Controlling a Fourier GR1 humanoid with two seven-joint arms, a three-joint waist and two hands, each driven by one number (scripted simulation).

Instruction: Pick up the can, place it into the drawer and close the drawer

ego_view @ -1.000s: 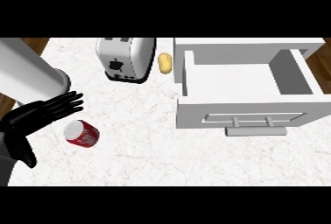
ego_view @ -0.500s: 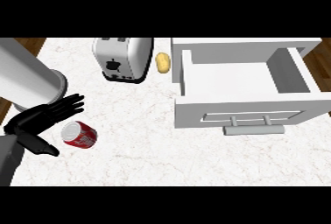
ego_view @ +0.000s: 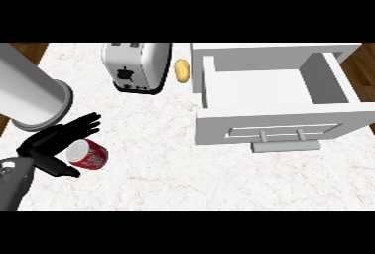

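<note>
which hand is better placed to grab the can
Left. The left hand sits right beside the can, open, with the can between its fingers and thumb. The right hand shows nowhere in the view.

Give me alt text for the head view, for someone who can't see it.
The robot's left hand is open against a red can on the white counter, fingers and thumb either side of it. An open, empty white drawer stands at right, a toaster at the back.
</note>
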